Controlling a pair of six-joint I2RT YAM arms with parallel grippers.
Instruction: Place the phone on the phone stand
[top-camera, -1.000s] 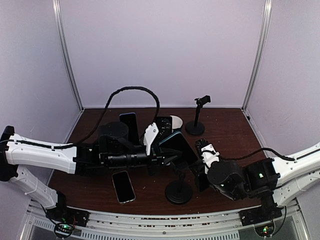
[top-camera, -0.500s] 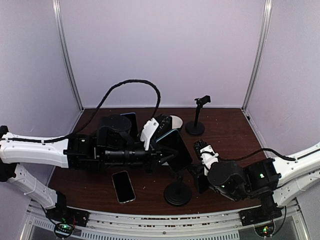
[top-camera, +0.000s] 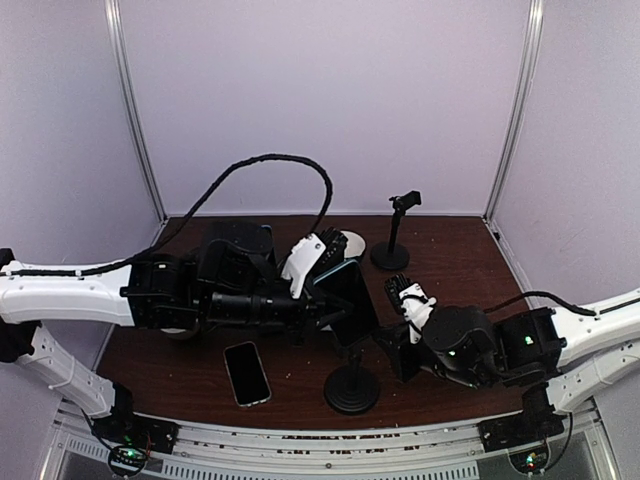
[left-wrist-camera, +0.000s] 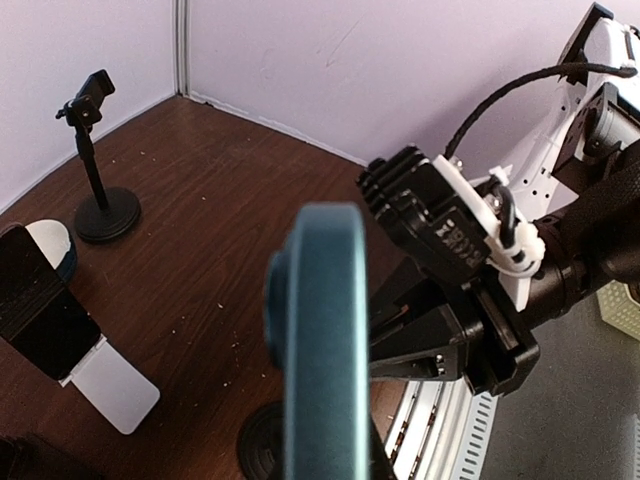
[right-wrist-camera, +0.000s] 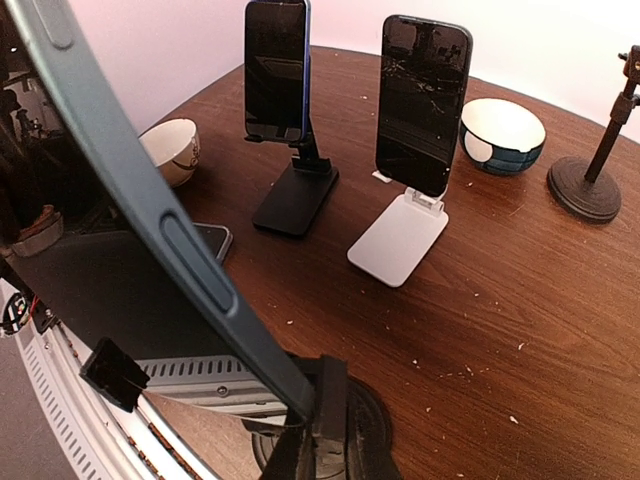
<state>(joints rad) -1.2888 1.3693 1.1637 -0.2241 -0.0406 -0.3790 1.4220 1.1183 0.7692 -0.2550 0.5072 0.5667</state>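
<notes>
At the near left a spare phone lies flat on the table, and I judge it plays no part in this step. My left gripper is clamped tight on the teal-cased phone. It holds the phone tilted in the air, just above the round-based phone stand, so the lower edge can drop into the cradle. My right gripper is pinched narrow on the stand's upright, as far as I can judge, to stop it tipping while the phone goes in. At the far right is a clamp stand with nothing in it. In the left wrist view there is small white lettering on the right gripper's body, too small to read. I can see no brand on the phone.
</notes>
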